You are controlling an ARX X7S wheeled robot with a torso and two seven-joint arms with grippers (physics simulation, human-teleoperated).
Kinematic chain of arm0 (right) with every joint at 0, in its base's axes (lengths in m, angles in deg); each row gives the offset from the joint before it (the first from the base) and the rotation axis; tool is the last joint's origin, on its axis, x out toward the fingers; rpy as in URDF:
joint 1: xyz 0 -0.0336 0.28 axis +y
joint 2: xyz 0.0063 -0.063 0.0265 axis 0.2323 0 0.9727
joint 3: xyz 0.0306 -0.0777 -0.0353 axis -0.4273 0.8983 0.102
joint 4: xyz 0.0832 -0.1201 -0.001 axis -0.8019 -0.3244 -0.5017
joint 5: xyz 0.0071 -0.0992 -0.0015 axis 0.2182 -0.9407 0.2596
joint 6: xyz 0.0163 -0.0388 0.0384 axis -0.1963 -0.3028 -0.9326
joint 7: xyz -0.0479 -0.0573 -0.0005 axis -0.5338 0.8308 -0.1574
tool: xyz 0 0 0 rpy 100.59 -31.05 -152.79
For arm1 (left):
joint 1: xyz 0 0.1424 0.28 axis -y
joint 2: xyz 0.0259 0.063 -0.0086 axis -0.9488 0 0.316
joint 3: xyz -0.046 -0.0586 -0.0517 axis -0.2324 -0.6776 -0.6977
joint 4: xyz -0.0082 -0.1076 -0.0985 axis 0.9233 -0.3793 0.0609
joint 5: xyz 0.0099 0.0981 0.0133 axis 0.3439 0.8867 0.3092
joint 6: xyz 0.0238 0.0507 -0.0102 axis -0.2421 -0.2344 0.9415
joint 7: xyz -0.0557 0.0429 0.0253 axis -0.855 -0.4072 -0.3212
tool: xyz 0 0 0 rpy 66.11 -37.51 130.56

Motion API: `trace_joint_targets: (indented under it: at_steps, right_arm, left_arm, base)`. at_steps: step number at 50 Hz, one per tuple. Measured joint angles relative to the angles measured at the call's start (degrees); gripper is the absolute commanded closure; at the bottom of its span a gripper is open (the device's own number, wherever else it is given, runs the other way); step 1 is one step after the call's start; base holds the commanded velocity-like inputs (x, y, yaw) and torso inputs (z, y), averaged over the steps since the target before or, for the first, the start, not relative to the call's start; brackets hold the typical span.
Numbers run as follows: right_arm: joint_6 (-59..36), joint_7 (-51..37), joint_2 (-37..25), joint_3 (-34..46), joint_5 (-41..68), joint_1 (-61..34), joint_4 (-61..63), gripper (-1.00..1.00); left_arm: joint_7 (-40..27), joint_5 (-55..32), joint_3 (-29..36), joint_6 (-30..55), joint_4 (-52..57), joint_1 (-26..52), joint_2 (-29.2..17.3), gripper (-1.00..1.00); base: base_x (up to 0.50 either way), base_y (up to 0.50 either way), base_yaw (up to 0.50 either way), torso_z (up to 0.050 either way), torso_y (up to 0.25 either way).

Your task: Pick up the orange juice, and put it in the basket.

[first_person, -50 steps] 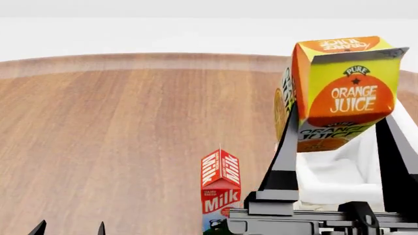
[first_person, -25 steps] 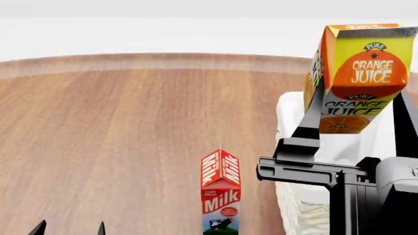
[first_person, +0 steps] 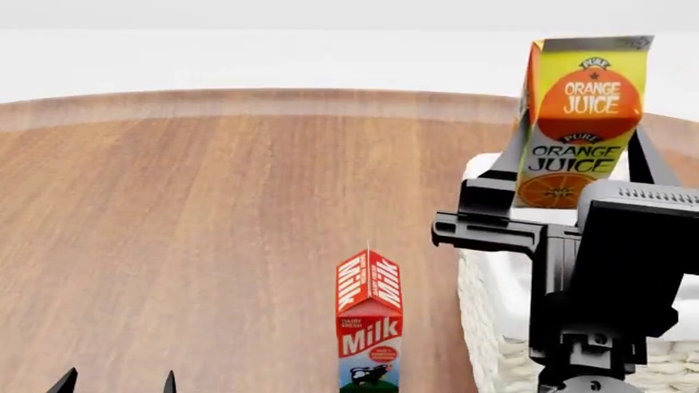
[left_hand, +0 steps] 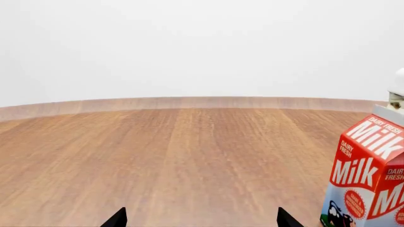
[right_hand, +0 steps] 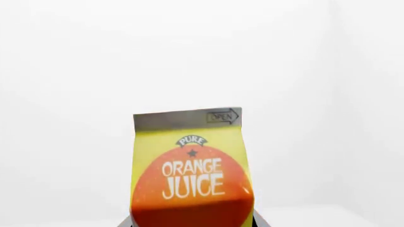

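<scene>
One carton up high, basket straight below.
Upright and lifted clear, the orange juice [first_person: 581,115] sits clamped in the right end effector [first_person: 568,176], long axis vertical, over the near-left corner of the basket [first_person: 492,327]. Left end effector [first_person: 118,381] idles released above the tabletop [first_person: 196,229], left of the milk carton [first_person: 369,327]; right arm lowers, I'd say.

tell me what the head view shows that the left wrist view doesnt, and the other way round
Only the head view shows the orange juice gripped by the right gripper above the basket, plus that arm's dark body. Only the left wrist view shows the milk carton's side lettering up close and a small pale object at the frame edge, too cropped to identify. Both show the milk carton standing upright, the wooden table and the left gripper fingertips, apart and empty.
</scene>
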Motion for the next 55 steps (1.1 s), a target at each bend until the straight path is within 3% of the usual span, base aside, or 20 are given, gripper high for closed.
trace_joint_targets:
  at_steps: [55]
  right_arm:
    - [5.5, 5.6, 7.7, -0.3, -2.3, -0.8, -20.6, 1.00]
  left_arm:
    - [-0.5, -0.4, 0.7, -0.3, -0.1, 0.2, -0.4, -1.00]
  base:
    - [0.00, 0.00, 0.00, 0.000, 0.001]
